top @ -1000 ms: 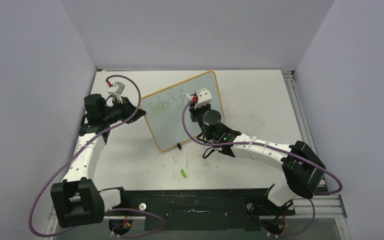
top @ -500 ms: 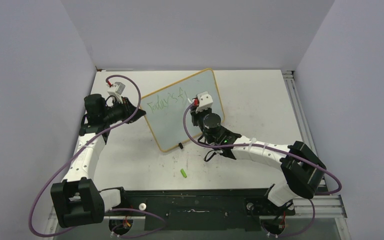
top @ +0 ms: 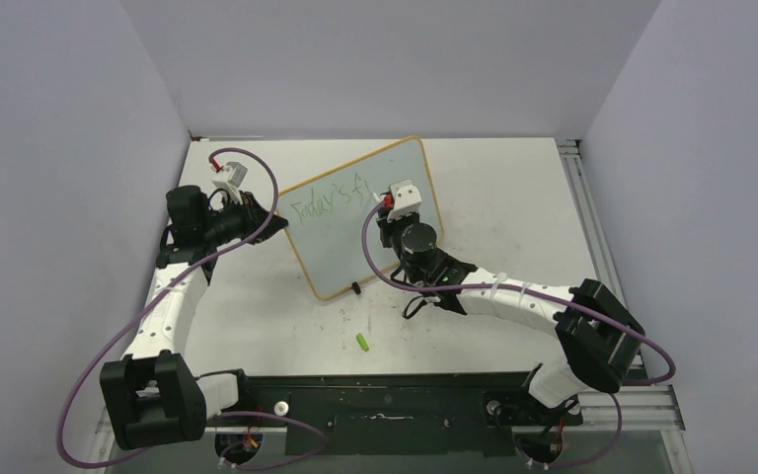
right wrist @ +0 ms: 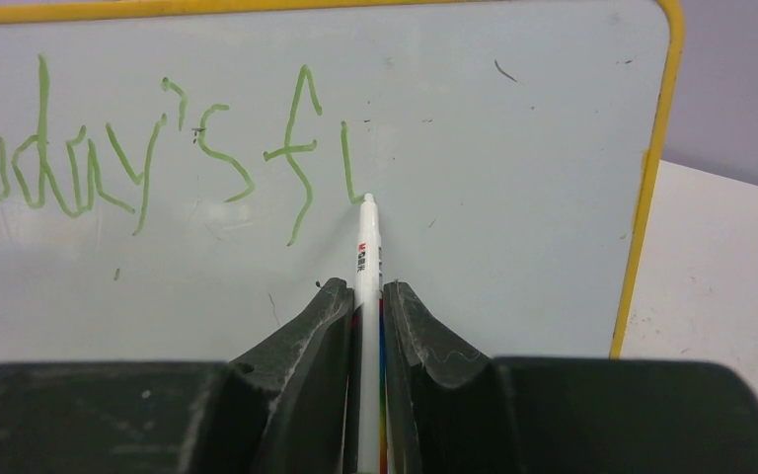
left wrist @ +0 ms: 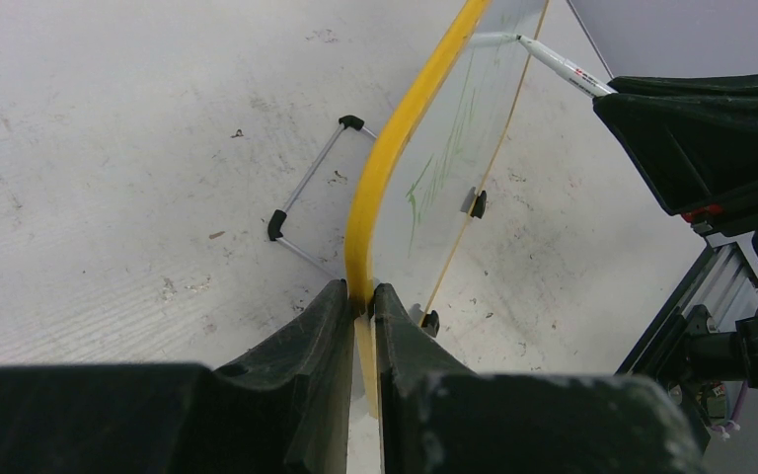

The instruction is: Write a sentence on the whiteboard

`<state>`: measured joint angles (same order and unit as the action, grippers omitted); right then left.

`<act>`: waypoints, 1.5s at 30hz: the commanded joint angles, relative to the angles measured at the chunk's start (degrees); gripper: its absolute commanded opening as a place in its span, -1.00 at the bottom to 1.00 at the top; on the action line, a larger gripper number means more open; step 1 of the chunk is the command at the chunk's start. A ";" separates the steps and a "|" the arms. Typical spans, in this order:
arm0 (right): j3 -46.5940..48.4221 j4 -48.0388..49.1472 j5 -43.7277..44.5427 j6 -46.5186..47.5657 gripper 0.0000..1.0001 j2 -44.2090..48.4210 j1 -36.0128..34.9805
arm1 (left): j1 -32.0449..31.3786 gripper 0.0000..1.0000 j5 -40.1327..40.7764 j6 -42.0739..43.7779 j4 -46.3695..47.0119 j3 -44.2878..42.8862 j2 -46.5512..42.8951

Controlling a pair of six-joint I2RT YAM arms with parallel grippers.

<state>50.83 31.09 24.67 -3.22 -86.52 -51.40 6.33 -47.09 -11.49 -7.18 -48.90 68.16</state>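
The whiteboard (top: 345,252), yellow-framed, stands tilted on the table. The sentence (top: 328,202) reads "Today's f" plus one short stroke in green, and it shows large in the right wrist view (right wrist: 158,158). My left gripper (top: 274,222) is shut on the board's left edge; the yellow frame (left wrist: 405,128) sits between its fingertips (left wrist: 360,293). My right gripper (top: 383,209) is shut on a white marker (right wrist: 367,247). The marker tip touches the board at the foot of that stroke, right of the "f". The marker also shows in the left wrist view (left wrist: 563,67).
A small green marker cap (top: 363,342) lies on the table in front of the board. The board's wire stand with black feet (left wrist: 306,193) rests behind it. An aluminium rail (top: 592,237) runs along the table's right edge. The walls are close on both sides.
My right gripper has shifted slightly right and down along the board with the marker, adding a short stroke after the "f". My left gripper has not moved.
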 commanded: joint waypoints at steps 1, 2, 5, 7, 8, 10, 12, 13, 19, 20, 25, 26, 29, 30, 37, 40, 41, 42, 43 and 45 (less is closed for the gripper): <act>3.32 0.97 1.16 1.62 -0.89 1.20 0.42 | -0.23 -1.00 0.07 0.50 0.59 -1.63 -0.63; 3.65 1.10 1.02 1.74 -0.89 1.04 0.43 | -0.24 -1.00 0.07 0.50 0.59 -1.63 -0.66; 4.27 1.31 0.81 2.01 -0.89 0.81 0.50 | -0.19 -1.00 0.07 0.50 0.59 -1.63 -0.61; 4.69 1.56 0.66 2.16 -0.89 0.60 0.51 | -0.23 -1.00 0.08 0.50 0.59 -1.63 -0.63; 4.90 1.53 0.70 2.32 -0.89 0.39 0.55 | -0.26 -1.00 0.07 0.50 0.59 -1.63 -0.63; 5.25 1.65 0.66 2.40 -0.89 0.23 0.52 | -0.25 -1.00 0.11 0.50 0.59 -1.63 -0.61; 5.48 1.62 0.56 2.43 -0.89 0.07 0.55 | -0.26 -1.00 0.07 0.50 0.59 -1.63 -0.59; 5.46 1.65 0.57 2.43 -0.89 0.03 0.56 | -0.26 -1.00 0.07 0.50 0.61 -1.63 -0.63; 4.99 1.55 0.67 2.23 -0.89 0.15 0.60 | -0.26 -1.00 0.11 0.50 0.59 -1.63 -0.74; 4.70 1.52 0.67 2.07 -0.89 0.31 0.60 | -0.26 -1.00 0.07 0.50 0.59 -1.63 -0.75; 2.82 0.90 0.97 1.42 -0.89 1.14 0.62 | -0.26 -1.00 0.09 0.50 0.67 -1.63 -0.76; 2.46 0.70 1.00 1.15 -0.89 1.36 0.58 | -0.26 -1.00 0.07 0.50 0.70 -1.63 -0.82; 1.39 0.28 1.16 0.43 -0.89 1.82 0.53 | -0.26 -1.00 0.07 0.46 0.68 -1.62 -0.91; 1.04 0.21 1.14 0.26 -0.89 1.95 0.56 | -0.26 -1.00 0.08 0.42 0.68 -1.62 -0.92; -0.54 -0.40 1.39 -0.70 -0.89 2.36 0.43 | -0.26 -1.00 0.12 0.41 0.76 -1.54 -0.92; -0.64 -0.42 1.86 -0.62 -0.89 2.54 0.42 | -0.23 -1.00 0.11 0.41 0.76 -1.54 -0.90; -0.60 -0.30 2.18 -0.55 -0.89 2.66 0.44 | -0.26 -1.00 0.09 0.41 0.76 -1.54 -0.92; -0.56 -0.23 2.50 -0.56 -0.89 2.68 0.47 | -0.23 -1.00 0.07 0.41 0.76 -1.54 -0.92; -0.47 -0.15 2.88 -0.48 -0.89 2.79 0.47 | -0.24 -1.00 0.11 0.41 0.76 -1.54 -0.92; -0.38 0.14 3.52 -0.23 -0.89 3.14 0.46 | -0.20 -1.00 0.14 0.41 0.76 -1.54 -0.89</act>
<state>50.57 30.37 26.00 -3.27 -85.71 -51.35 6.33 -47.16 -11.49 -7.31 -48.90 68.16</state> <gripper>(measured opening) 0.158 0.101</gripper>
